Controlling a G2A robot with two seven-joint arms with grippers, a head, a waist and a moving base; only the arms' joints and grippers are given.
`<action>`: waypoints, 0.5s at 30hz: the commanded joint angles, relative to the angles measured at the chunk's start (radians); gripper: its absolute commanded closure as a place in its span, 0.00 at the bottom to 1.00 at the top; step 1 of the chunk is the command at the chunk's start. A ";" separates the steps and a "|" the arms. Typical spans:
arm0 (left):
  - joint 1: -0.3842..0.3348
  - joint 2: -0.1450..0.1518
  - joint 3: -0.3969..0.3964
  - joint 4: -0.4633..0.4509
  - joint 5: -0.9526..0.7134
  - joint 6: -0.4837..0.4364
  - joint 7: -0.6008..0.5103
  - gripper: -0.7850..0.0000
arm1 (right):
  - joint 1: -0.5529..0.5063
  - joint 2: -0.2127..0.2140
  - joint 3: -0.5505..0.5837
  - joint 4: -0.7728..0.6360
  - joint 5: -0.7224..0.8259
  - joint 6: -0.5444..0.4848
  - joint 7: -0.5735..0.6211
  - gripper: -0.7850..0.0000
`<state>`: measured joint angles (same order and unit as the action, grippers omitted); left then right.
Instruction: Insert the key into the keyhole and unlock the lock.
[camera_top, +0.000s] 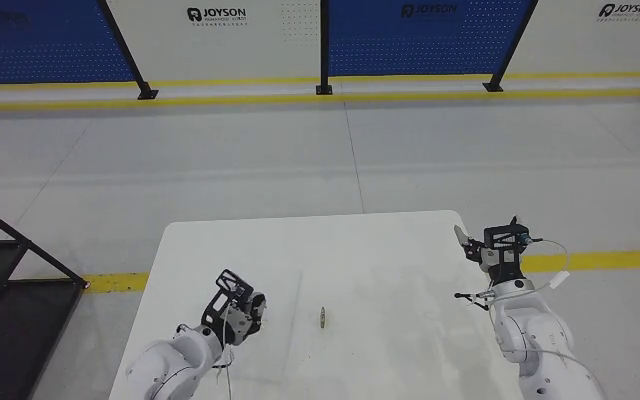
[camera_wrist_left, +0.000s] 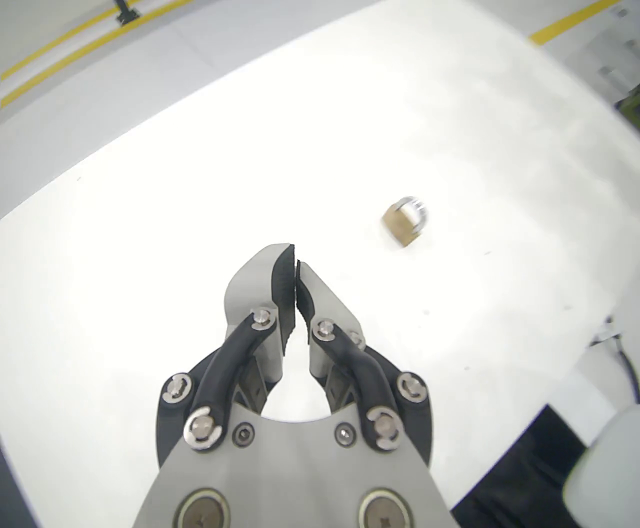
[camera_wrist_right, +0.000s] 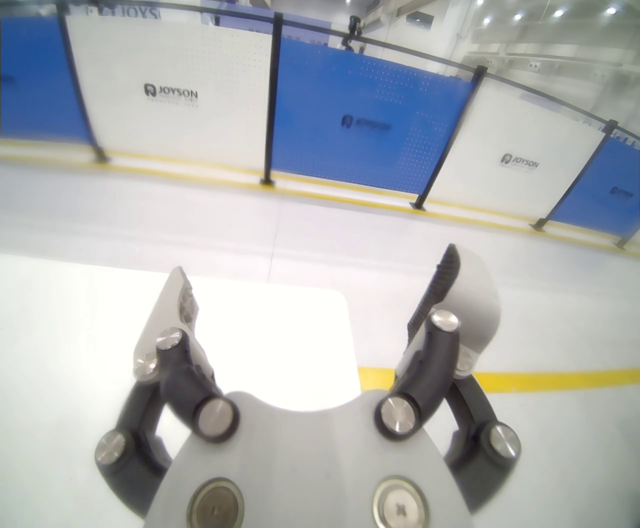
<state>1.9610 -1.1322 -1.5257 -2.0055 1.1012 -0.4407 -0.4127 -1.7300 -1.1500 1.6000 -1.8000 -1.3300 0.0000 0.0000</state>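
Saw the left hand (camera_wrist_left: 296, 262) over the white worktop (camera_wrist_left: 150, 250), its two fingers (camera_wrist_left: 260, 280) pinched together at the tips. Found a small gold lock (camera_wrist_left: 406, 221) with a silver loop lying on the worktop, ahead of the fingers and well apart from them. Past the far edge of the worktop, saw grey floor (camera_wrist_left: 165, 65) with yellow stripes (camera_wrist_left: 567, 22).

Seen from above, the lock (camera_top: 322, 317) is a mere speck on the table (camera_top: 400, 250), too small to tell shackle from body. In the left wrist view it is smeared (a brassy block with a silvery loop, no more), so its keyhole cannot be made out, and the table's near side runs off the top view's lower edge.
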 joint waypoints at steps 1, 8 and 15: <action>0.006 0.001 -0.037 0.037 -0.073 -0.076 0.132 1.00 | 0.000 0.000 0.000 0.000 0.000 0.000 0.000 0.00; -0.022 0.004 -0.089 0.182 -0.252 -0.283 0.389 1.00 | 0.000 0.000 0.000 0.000 0.000 0.000 0.000 0.00; -0.036 0.006 -0.097 0.222 -0.283 -0.339 0.415 1.00 | -0.074 -0.009 -0.138 -0.065 -0.128 -0.013 0.011 0.00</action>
<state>1.9245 -1.1260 -1.6226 -1.7831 0.8178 -0.7805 0.0027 -1.7821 -1.1576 1.5022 -1.8499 -1.4339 0.0101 0.0052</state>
